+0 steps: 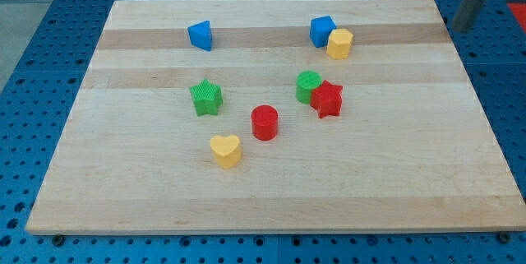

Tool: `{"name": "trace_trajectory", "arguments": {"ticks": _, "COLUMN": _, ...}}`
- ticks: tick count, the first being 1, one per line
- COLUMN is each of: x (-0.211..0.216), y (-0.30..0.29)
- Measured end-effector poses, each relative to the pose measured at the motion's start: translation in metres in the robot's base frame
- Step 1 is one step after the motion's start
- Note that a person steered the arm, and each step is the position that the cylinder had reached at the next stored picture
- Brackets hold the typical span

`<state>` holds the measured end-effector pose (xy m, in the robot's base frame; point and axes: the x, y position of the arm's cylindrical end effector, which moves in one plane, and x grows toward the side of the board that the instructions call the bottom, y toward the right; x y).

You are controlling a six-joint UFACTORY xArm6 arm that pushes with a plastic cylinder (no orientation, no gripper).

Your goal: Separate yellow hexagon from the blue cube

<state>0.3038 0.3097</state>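
The yellow hexagon (339, 44) sits near the view's top, right of centre, touching the lower right side of the blue cube (321, 30). My rod comes down at the view's top right corner. My tip (459, 28) is just past the board's top right corner, far to the right of both blocks and touching neither.
The wooden board (271, 190) also holds a blue triangular block (200, 35) at the top left, a green star (206, 97), a green cylinder (308, 86) touching a red star (327, 99), a red cylinder (265, 122) and a yellow heart (225, 150).
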Motion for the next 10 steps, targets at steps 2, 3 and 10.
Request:
{"name": "trace_trajectory", "arguments": {"ticks": 2, "x": 0.059, "y": -0.100}}
{"name": "trace_trajectory", "arguments": {"ticks": 3, "x": 0.064, "y": -0.157}}
{"name": "trace_trajectory", "arguments": {"ticks": 10, "x": 0.028, "y": -0.229}}
